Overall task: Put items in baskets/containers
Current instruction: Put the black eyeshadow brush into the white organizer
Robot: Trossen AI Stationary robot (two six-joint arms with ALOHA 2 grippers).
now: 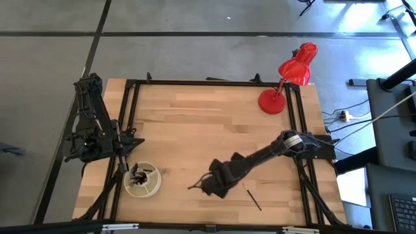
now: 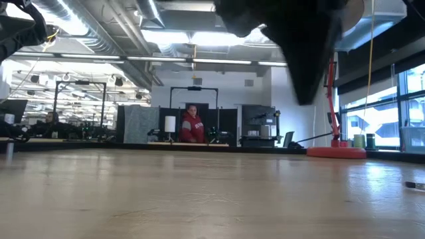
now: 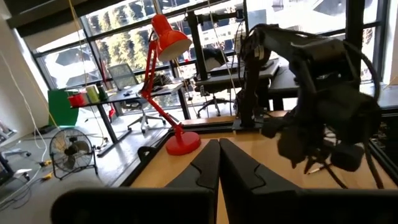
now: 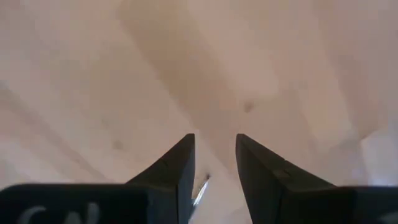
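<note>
The cream-white round container (image 1: pixel 142 181) stands near the table's near-left corner, with several dark brushes (image 1: pixel 138 173) upright inside. One dark brush (image 1: pixel 252 196) lies loose on the wood to the right of my right gripper, and shows in the low view as a brush (image 2: pixel 415 185) at the edge. My right gripper (image 1: pixel 208 186) hovers mid-table near the near edge, above the wood (image 4: pixel 214 140), part open and empty. My left gripper (image 3: pixel 219 155) is shut and waits by the table's left edge, just beyond the container (image 1: pixel 127 155). My right gripper holds nothing between its two fingers, which point down at the table. A silvery piece of the brush (image 4: pixel 200 191) shows between them, and the gripper's dark cable (image 1: pixel 192 187) sticks out toward the table's left. The brush lies on the table.
A red desk lamp (image 1: pixel 286 81) stands at the far right corner, its base (image 2: pixel 335 151) on the wood. Black frame rails run along the table's left, right and far sides. Bare wood lies between the container and my right gripper. A person in red (image 2: pixel 192 126) stands far behind the table.
</note>
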